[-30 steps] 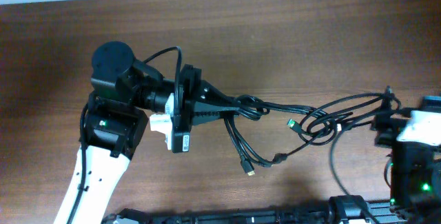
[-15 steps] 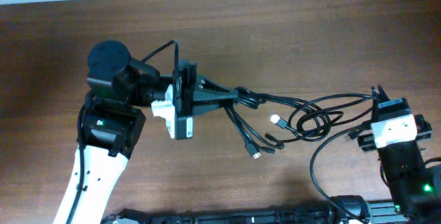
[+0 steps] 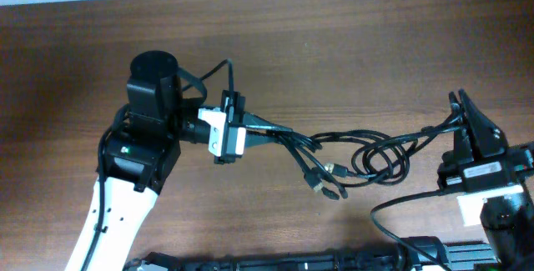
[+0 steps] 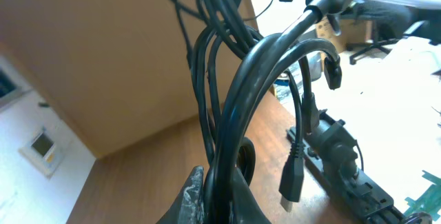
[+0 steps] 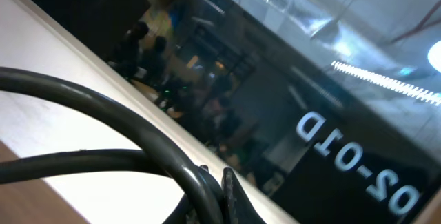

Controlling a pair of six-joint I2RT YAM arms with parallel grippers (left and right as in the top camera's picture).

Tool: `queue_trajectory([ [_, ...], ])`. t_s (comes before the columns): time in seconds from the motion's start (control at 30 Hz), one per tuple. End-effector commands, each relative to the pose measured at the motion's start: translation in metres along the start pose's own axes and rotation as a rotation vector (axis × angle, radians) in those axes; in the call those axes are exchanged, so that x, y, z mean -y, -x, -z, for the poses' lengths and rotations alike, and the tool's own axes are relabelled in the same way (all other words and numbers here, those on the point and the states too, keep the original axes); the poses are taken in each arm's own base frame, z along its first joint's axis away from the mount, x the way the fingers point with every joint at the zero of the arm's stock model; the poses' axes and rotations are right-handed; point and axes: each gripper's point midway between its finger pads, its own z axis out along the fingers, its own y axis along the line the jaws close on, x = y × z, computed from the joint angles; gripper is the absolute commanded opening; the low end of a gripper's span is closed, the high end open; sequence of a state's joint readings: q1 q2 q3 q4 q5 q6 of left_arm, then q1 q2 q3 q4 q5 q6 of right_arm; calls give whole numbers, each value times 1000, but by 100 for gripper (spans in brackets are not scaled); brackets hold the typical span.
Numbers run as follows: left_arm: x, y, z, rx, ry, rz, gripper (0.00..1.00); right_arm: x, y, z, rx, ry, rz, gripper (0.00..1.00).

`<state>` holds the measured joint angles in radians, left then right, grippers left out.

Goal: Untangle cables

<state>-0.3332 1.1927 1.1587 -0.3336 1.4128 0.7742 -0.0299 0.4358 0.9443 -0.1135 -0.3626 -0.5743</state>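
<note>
The cables (image 3: 367, 142) run left to right across the worktop (image 3: 334, 46). Their knotted loops (image 3: 382, 153) sit nearer the right tool (image 3: 457, 108), which is clenched, apparently on one strand. The left tool (image 3: 271, 128) is clenched on the bundle's left end, and loose plugs (image 3: 325, 183) lie between.

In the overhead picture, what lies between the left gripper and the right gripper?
The cables span it, running from the left gripper past loose plug ends to the right gripper, as the overhead view shows.
</note>
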Motion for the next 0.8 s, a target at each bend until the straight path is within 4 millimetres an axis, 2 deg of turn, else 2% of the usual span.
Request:
queue_trajectory([
  [0.0,14,16,-5,57,-65,-84,0,-3,-8,0,-43,10,-224,4],
  [0.13,16,18,-7,64,-71,-162,0,-28,-47,1,-215,73,-488,7],
  [0.27,13,20,-7,69,-64,-247,0,-64,-93,14,-460,122,-757,11],
  [0.3,12,21,-7,70,-62,-260,0,-70,-98,17,-493,132,-785,20],
  [0.4,5,22,-8,54,-36,-310,0,-99,-113,34,-620,227,-856,90],
  [0.43,2,20,-8,42,-23,-317,0,-106,-115,38,-644,249,-871,96],
  [0.47,0,19,-8,31,-12,-320,0,-108,-116,40,-656,258,-878,99],
  [0.63,-7,18,-8,10,17,-349,0,-125,-112,49,-680,342,-924,99],
  [0.77,-22,9,-6,-59,91,-358,0,-128,-110,50,-679,367,-930,99],
])
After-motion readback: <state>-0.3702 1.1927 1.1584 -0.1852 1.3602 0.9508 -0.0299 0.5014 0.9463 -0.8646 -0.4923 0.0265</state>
